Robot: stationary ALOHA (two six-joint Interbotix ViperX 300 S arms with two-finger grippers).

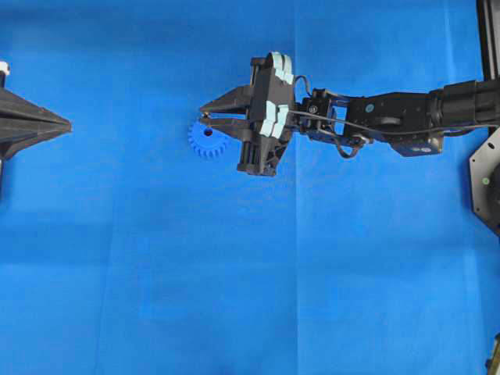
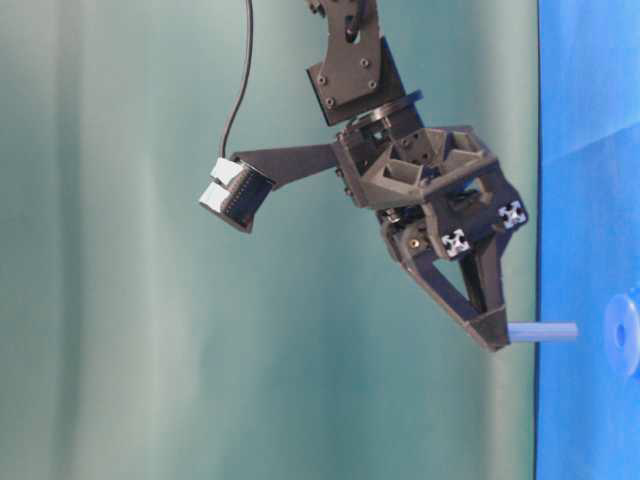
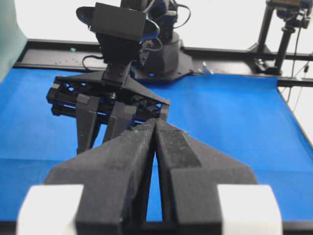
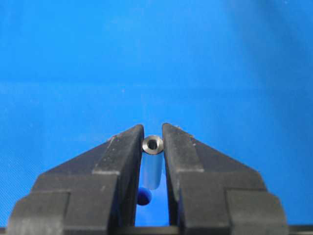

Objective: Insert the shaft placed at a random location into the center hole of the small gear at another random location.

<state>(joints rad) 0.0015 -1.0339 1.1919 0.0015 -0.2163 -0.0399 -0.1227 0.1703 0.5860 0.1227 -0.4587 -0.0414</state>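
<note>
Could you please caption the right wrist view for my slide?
Right gripper shut on the shaft, shiny round end toward the camera, above blue cloth.

Blue cloth (image 1: 156, 273) covers the surface edge to edge in the overhead view, with faint fold creases forming a grid. Black frame rail (image 3: 234, 51) runs along the far edge of the cloth in the left wrist view, small debris specks on it at 11 o'clock. Black stand with a camera-like fixture (image 3: 286, 29) at 1 o'clock, cables hanging off it. Table-level view: plain teal-green backdrop (image 2: 120, 300) fills the 9 o'clock side, blue cloth strip at 3 o'clock.
</note>
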